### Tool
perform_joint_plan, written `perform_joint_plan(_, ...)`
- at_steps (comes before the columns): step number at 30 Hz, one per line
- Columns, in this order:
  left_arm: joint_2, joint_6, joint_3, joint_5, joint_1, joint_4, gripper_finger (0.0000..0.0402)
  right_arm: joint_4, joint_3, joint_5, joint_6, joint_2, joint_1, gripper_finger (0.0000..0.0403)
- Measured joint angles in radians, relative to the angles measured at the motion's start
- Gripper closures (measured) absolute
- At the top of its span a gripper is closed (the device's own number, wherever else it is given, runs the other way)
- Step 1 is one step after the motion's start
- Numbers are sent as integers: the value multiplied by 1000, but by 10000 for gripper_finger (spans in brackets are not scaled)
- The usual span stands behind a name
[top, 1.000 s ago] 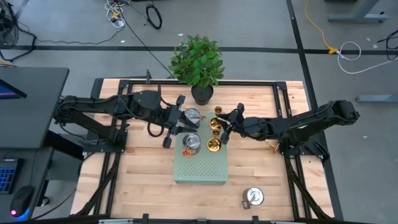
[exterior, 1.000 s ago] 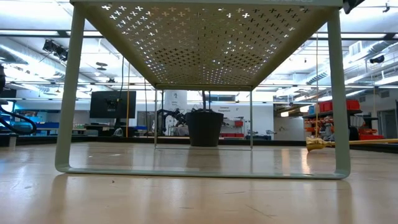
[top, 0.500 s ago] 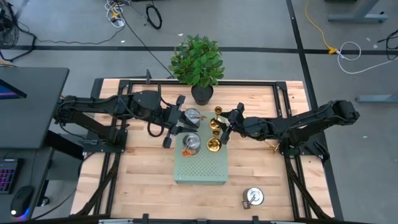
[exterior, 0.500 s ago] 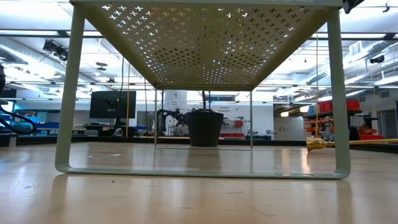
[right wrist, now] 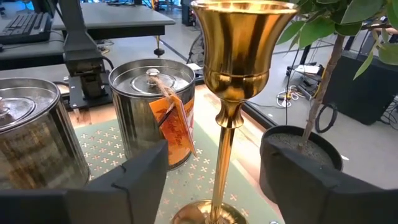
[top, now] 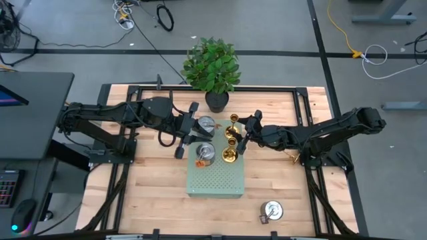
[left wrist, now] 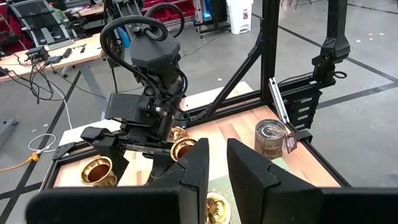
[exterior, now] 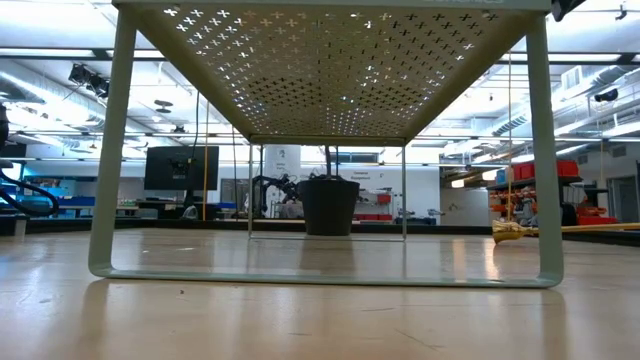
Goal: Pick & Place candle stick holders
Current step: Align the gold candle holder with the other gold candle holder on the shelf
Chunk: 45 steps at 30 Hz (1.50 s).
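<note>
**A:** Status? How many candle stick holders are placed?

**B:** Nearest first: you have one silver tin (top: pixel 271 211) alone on the counter (top: pixel 153 200), off the board's (top: pixel 215 183) near-right corner.

**A:** And on the board?

**B:** A silver tin (top: pixel 205 153) and a gold holder (top: pixel 230 157) sit mid-board. Behind them is the other gold holder (right wrist: pixel 242 37), standing upright on the board. Your right end effector (right wrist: pixel 214 146) is around its stem with the fingers spread and a gap on each side, so it grips nothing. Another silver (top: pixel 206 125) tin is at the board's far edge. So two look done, assuming the board is the target.

**A:** Left arm?

**B:** The left end effector (left wrist: pixel 217 165) is over the board's far-left part. Its fingers are nearly together and it is empty.

**A:** Anything you can't confirm?

**B:**
- The low camera sees only the board's underside and shows none of the holders on it.
- A small gold item (top: pixel 291 158) right of the board sits partly under the right arm, and I can't make it out.
</note>
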<state>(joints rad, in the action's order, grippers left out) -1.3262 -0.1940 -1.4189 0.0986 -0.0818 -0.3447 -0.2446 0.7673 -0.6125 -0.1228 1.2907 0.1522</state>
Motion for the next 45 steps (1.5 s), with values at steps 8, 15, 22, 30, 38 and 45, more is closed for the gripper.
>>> perform_joint_plan(8, 0, 0, 0, 0, 0, 0, 335, 12, 0, 0, 1, 0, 0, 122)
perform_joint_plan(15, 0, 0, 0, 0, 0, -1, 335, 91, 0, -22, -4, -38, 13, 122)
perform_joint_plan(22, 0, 0, 0, 0, 0, -1, 335, 256, 0, -60, -51, -141, 68, 121)
perform_joint_plan(30, 0, 0, 0, 0, 0, -1, 335, 612, 2, -55, -256, -248, 130, 121)
perform_joint_plan(38, 0, 0, 0, 0, 0, -1, 335, 977, 2, 61, -490, -279, 164, 121)
perform_joint_plan(45, 0, 0, 0, 0, 0, -1, 335, 1228, 2, 245, -700, -269, 164, 121)
